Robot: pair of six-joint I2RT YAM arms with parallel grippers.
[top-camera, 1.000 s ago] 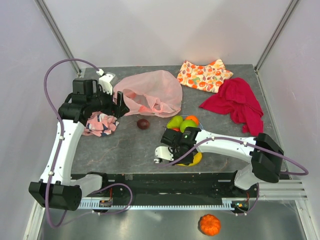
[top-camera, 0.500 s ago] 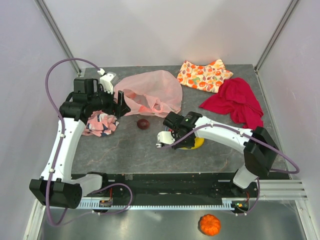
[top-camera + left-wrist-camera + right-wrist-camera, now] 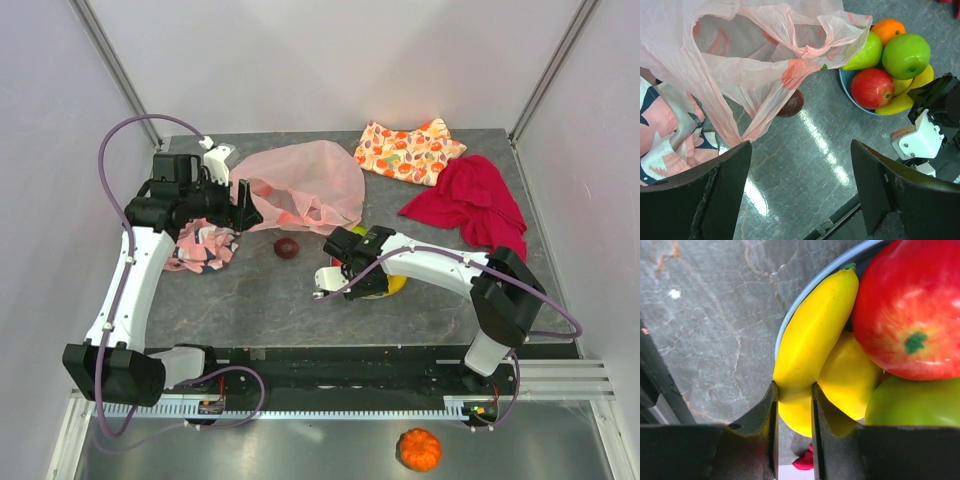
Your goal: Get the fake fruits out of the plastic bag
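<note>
Gripping the banana [image 3: 815, 335] at the rim of the blue plate [image 3: 812, 286], the right claw [image 3: 793, 390] is narrowed on it; the left claw [image 3: 800, 145] stands wide beside the plastic bag [image 3: 740, 60].

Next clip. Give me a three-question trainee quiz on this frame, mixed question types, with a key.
1. True or false: the right hand is shut on the banana.
2. The dark purple fruit lies: A in the plastic bag; B on the table; C on the blue plate.
3. Fill in: the left hand is ___.
Key: 1 true; 2 B; 3 open.
</note>
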